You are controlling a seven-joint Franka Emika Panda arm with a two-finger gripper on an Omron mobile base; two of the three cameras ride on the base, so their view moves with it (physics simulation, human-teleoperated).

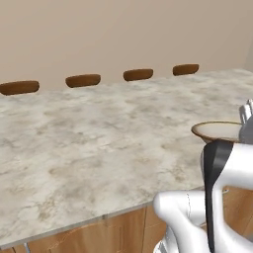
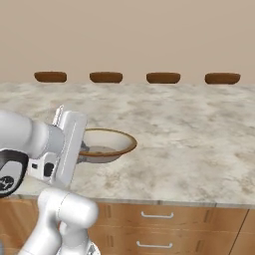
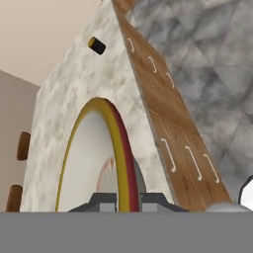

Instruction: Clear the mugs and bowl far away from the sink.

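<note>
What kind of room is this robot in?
Most likely a kitchen, at an island or bar. A long marble-look counter sits on wooden drawers with metal handles, a row of brown stool seats lines its far side, and a white bowl with a yellow-brown rim is held over it by the gripper.

Nothing here can be read: no words, labels, brands or numbers appear on any surface in sight.
</note>
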